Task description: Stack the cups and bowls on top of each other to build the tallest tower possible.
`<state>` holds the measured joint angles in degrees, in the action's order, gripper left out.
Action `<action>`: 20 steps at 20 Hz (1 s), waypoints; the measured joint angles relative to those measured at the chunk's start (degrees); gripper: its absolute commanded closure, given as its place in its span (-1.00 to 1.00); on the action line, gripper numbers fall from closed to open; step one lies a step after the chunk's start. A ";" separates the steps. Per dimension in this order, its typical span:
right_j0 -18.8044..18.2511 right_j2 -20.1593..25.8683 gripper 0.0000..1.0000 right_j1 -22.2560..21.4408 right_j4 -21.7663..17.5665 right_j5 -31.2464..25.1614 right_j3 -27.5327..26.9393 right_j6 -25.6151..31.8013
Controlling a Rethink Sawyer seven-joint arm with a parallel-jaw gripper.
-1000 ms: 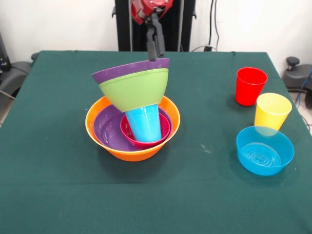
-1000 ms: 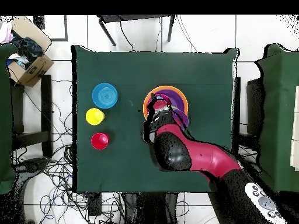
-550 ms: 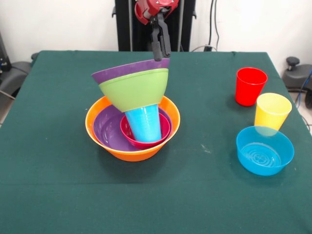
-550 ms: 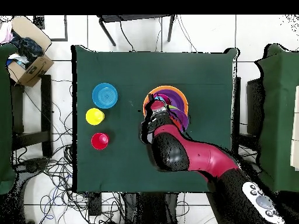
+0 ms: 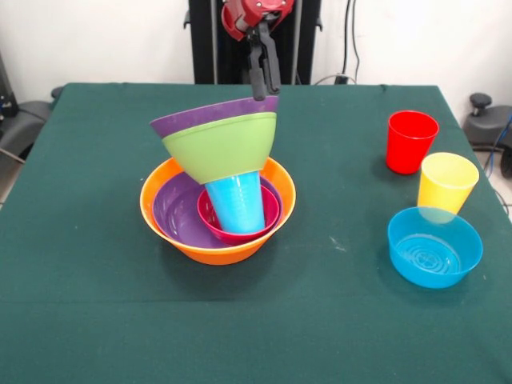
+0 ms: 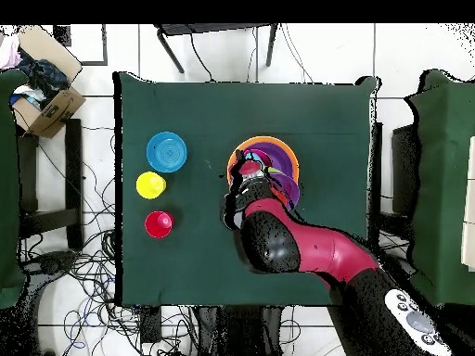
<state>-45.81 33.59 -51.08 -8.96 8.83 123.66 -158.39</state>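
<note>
Even, bright, diffuse light from above; soft short shadows sit under the large orange bowl (image 5: 217, 232) and the small blue bowl (image 5: 434, 246) on the green tablecloth (image 5: 80, 240). Small white highlights glint on the glossy plastic, clearest on the red cup (image 5: 411, 142) and the blue cup (image 5: 236, 202). Front view is in focus throughout with no motion blur; overhead view is softer, with the cloth (image 6: 186, 250) evenly lit.

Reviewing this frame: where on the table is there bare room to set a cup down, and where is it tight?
Bare cloth runs between the tower and the red cup, along the whole front edge, and left of the large orange bowl. It is crowded on the right, where the red cup, yellow cup and blue bowl cluster.
</note>
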 measured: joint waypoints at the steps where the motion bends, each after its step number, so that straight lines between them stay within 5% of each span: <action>1: -0.15 0.00 -1.00 -0.01 0.01 0.00 0.16 0.00; 20: -3.44 -0.01 -1.00 -0.01 -1.70 2.90 5.92 0.00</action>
<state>-49.25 33.58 -51.09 -10.67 11.73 129.58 -158.39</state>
